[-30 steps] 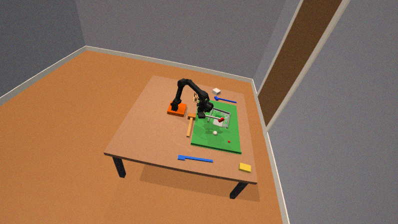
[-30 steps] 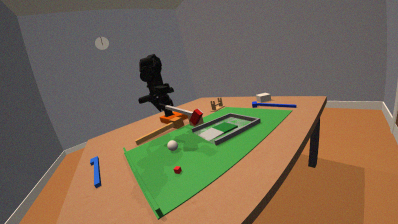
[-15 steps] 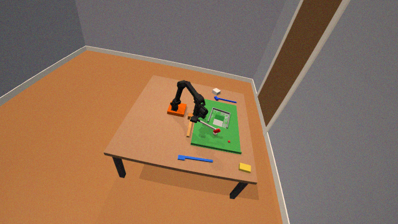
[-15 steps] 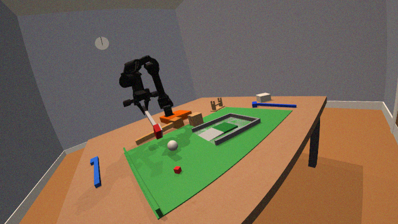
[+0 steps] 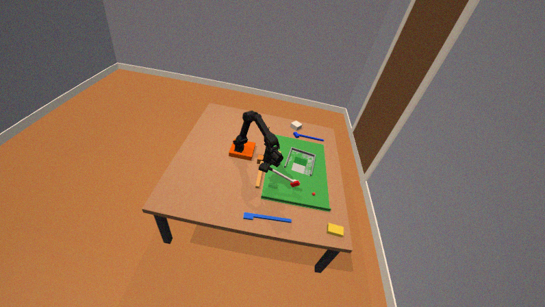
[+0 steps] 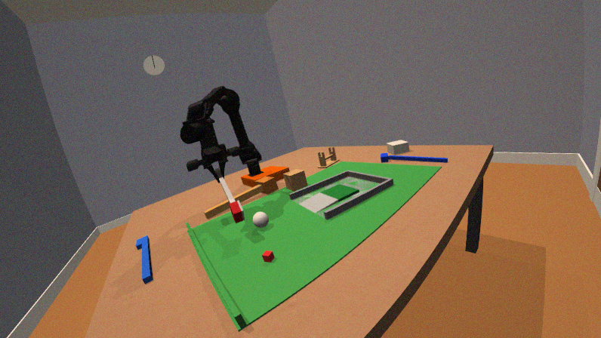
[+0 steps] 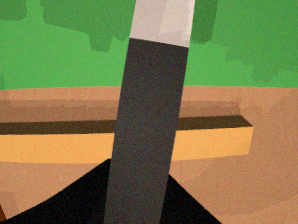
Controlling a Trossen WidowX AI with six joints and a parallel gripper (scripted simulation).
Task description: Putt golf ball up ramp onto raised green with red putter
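Note:
My gripper is shut on the dark grip of the red putter. The pale shaft slants down, with the red head low over the near-left part of the green mat. The white golf ball is on the mat, just right of the head in the exterior view, with a gap between them in that view. It is hidden in the top view. The pale ramp leads up to the dark raised green, inside grey walls.
A red cube sits on the mat. A wooden mallet is beside the mat and a wooden block is on it. A blue club, yellow block, blue mallet, white box and wooden stand lie around.

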